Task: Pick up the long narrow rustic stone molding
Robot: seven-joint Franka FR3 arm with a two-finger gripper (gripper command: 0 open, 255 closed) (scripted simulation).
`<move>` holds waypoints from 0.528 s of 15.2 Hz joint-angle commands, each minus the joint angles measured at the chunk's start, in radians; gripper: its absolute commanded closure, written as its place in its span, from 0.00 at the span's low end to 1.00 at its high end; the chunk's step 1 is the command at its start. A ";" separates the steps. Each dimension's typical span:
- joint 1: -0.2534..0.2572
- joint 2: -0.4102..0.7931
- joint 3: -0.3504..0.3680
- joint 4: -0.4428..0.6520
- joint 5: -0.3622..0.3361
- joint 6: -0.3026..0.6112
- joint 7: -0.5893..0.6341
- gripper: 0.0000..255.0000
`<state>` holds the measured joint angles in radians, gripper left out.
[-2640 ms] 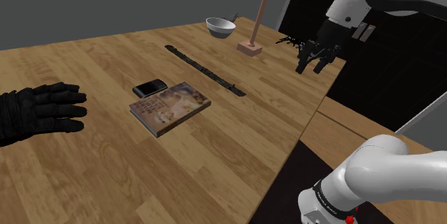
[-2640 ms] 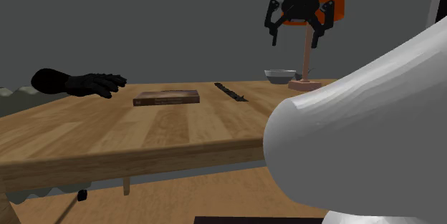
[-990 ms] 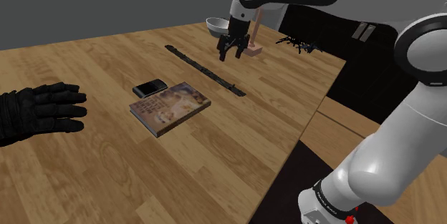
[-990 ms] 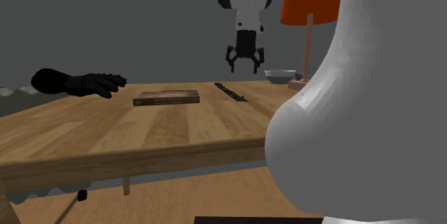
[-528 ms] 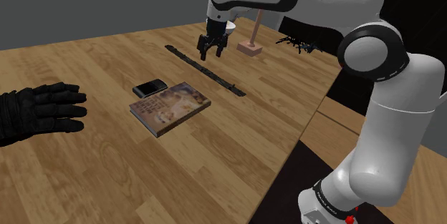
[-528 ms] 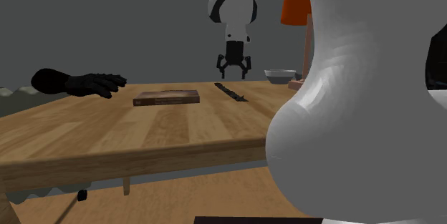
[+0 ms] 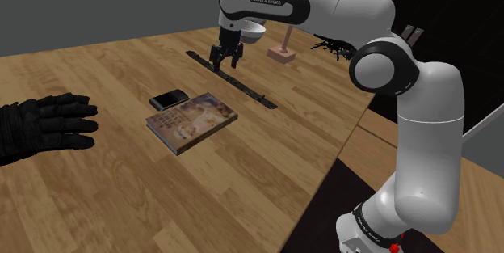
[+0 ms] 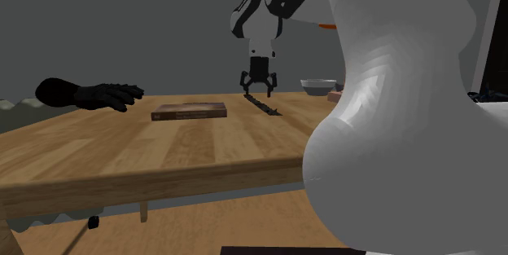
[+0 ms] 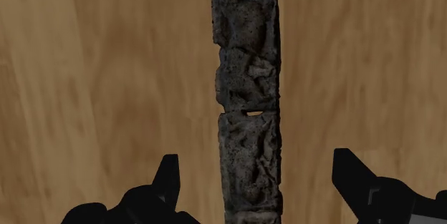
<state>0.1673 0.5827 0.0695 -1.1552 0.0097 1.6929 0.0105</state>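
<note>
The stone molding (image 7: 242, 84) is a long, narrow, dark rough strip lying flat on the wooden table (image 7: 266, 162). It runs diagonally from near the bowl toward the table's right edge in the shoulder view. My gripper (image 7: 225, 61) hangs open just over its far half, pointing straight down. Seen from the wrist, the grey cracked molding (image 9: 247, 101) passes lengthwise between the two fingers (image 9: 168, 179), which stand well apart and do not touch it. From the second exterior view, the gripper (image 8: 257, 91) hovers close above the molding (image 8: 264, 106).
A book (image 7: 191, 120) and a small black phone (image 7: 170, 99) lie near the molding's middle. A black glove (image 7: 40, 126) rests at the shoulder view's left. A white bowl (image 7: 252, 31) and an orange lamp's base (image 7: 281, 53) stand behind the gripper.
The arm has swung from off the table's right edge across to the molding and come down. The open gripper now hovers low over the strip.
</note>
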 commanded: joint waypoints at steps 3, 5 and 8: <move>-0.001 -0.006 0.000 -0.058 0.000 0.053 -0.001 0.00; -0.002 -0.008 0.000 -0.060 0.001 0.053 -0.003 1.00; -0.001 -0.007 0.000 -0.059 0.001 0.053 -0.002 1.00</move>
<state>0.1660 0.5753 0.0695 -1.2131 0.0103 1.7448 0.0084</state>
